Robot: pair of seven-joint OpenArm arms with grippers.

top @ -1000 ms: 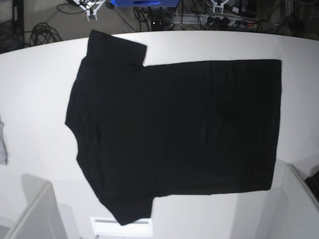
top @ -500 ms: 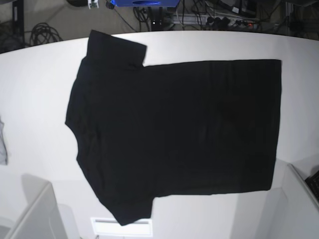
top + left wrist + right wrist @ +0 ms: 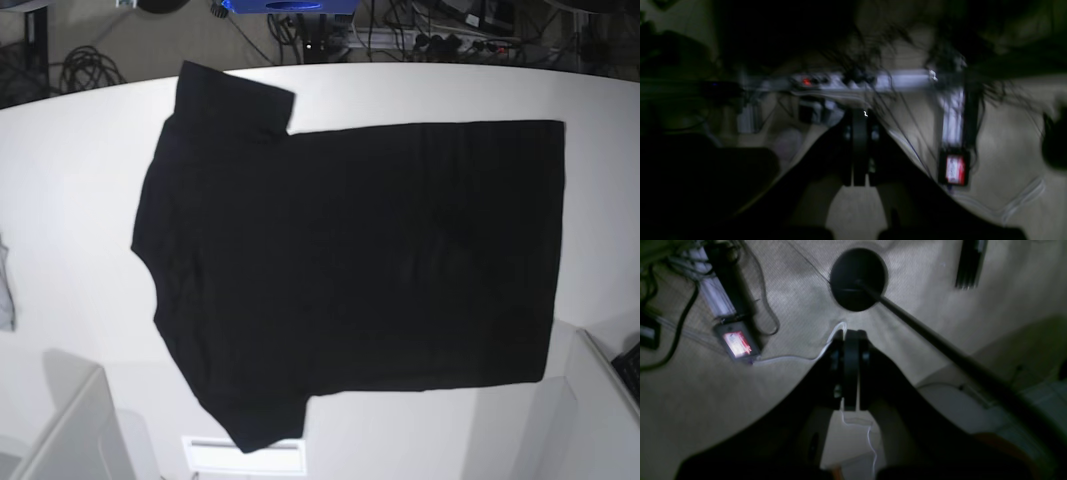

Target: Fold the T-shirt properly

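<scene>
Grippers gone; T-shirt (image 3: 350,265) flat (untouched)

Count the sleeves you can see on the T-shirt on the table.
2. One sleeve lies at the far left edge of the T-shirt; the other sleeve lies at the near left edge. Both lie flat, and nothing appears hidden.

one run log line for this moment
T-shirt: flat on table, unfolded | left hand: shut, off table | right hand: shut, off table

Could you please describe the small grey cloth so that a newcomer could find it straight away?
Start at the white table and its big black T-shirt. Go to the table's far left edge in the base view: the grey cloth scrap lies there, apart from the shirt, pale and tiny.
</scene>
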